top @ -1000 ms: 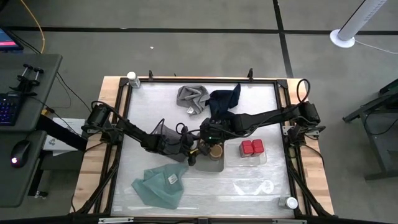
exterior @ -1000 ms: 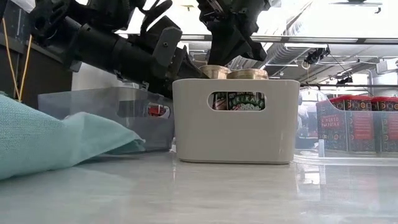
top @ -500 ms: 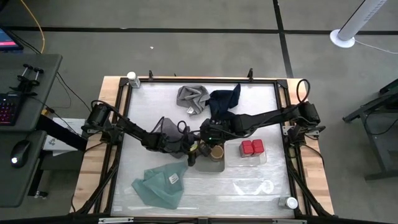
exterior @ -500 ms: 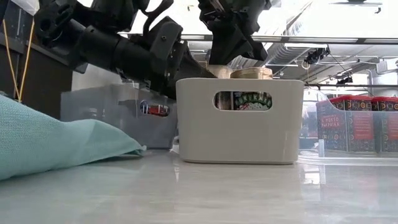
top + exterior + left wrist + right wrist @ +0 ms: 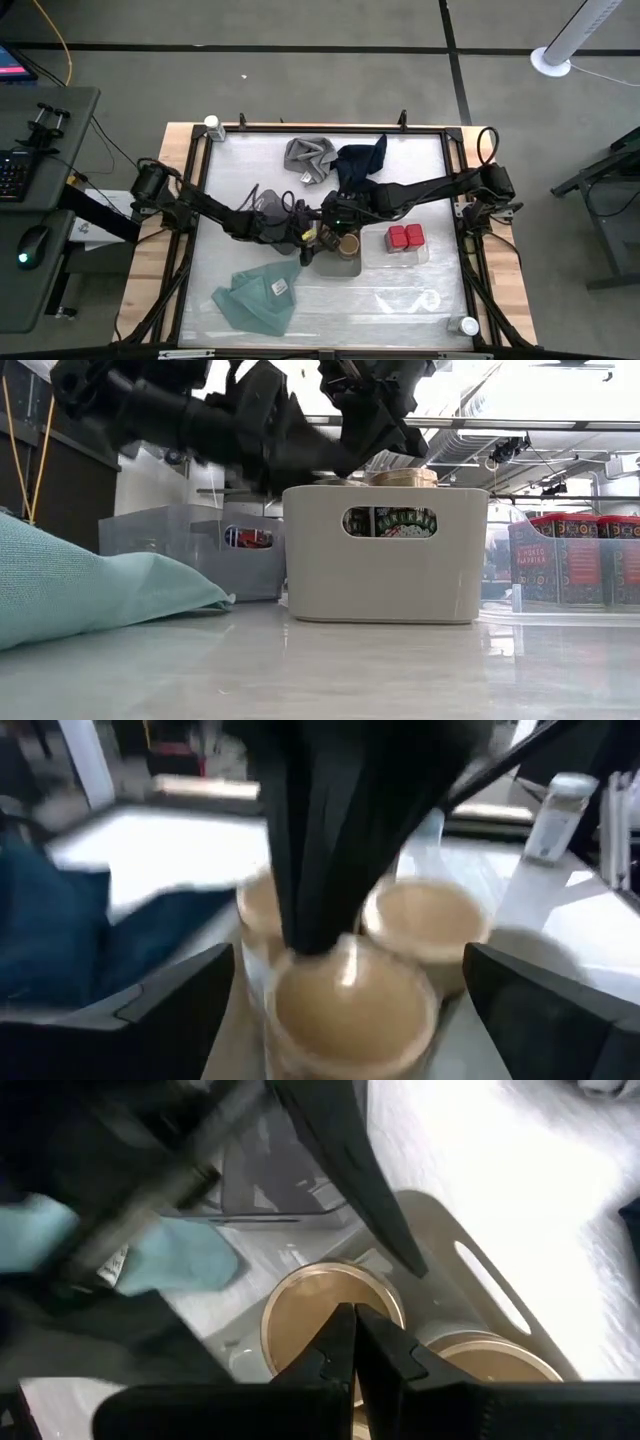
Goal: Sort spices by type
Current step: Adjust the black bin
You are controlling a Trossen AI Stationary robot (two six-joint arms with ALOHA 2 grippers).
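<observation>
A grey tray (image 5: 340,268) (image 5: 380,575) near the table's middle holds three spice jars with round tan tops (image 5: 350,1005) (image 5: 425,925) (image 5: 258,905). My left gripper (image 5: 312,240) (image 5: 350,1015) hovers open at the tray's left side, its fingers wide on either side of the nearest jar and apart from it. My right gripper (image 5: 333,228) (image 5: 355,1335) is shut and points steeply down over a tan top (image 5: 320,1300). Two red boxy jars (image 5: 406,237) (image 5: 575,555) stand in a clear tray. White-capped jars (image 5: 213,124) (image 5: 467,325) stand at two table corners. My right gripper's shut fingertips (image 5: 340,1342) stand from above right over the tan top (image 5: 300,1315) of a jar in the grey tray. Whether they touch the top I cannot tell. The jar stands upright in the tray.
A grey cloth (image 5: 310,155) and a navy cloth (image 5: 360,160) lie at the far side, a teal cloth (image 5: 255,295) (image 5: 90,585) at the near left. Another clear tray (image 5: 180,545) stands left of the grey one, under my left arm. Both arms cross over the table's middle.
My left gripper has risen beside the grey tray's left rim and rolled a little; its arm now stands higher in the low view. My right gripper has kept still over the jars.
</observation>
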